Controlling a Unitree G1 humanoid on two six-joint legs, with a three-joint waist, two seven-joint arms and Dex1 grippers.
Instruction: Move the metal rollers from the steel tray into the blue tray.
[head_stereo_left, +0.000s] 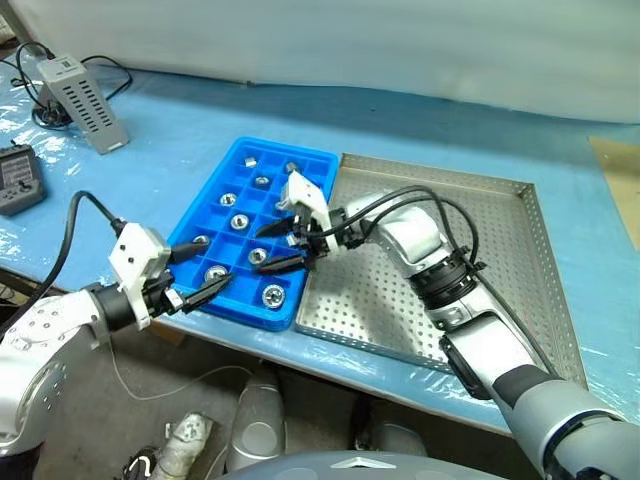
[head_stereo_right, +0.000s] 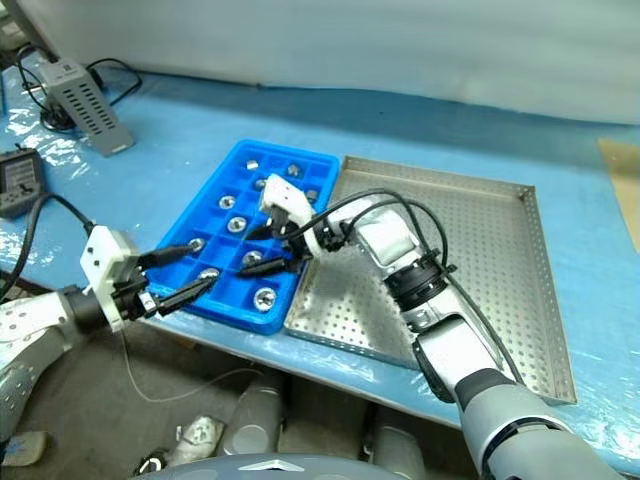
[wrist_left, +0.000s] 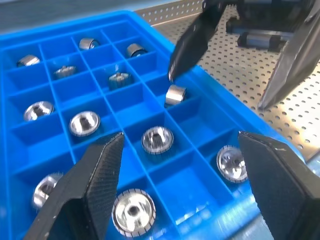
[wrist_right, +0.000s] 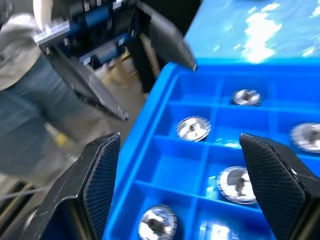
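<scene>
Lower left of the head view: we note the left pincer at the near edge of the blue tray, fingers spread wide, empty. We judge it is on the move there, close beside the right pincer.

Centre of frame: the right pincer hangs over the tray's right-hand compartments, jaws wide, nothing between them. In the left wrist view a roller lies on its side in a cell just under one of the right pincer's fingertips; we take this as a piece just let go.

The metal rollers sit one to a cell, about ten of them, most flat with the hole up.

Right of centre: the steel tray touches the blue tray's long side, presumably to keep transfers short. We see no rollers on its perforated floor where it shows; the arm covers part.

Upper left, far: a grey box with cables on the blue-covered surface.
</scene>
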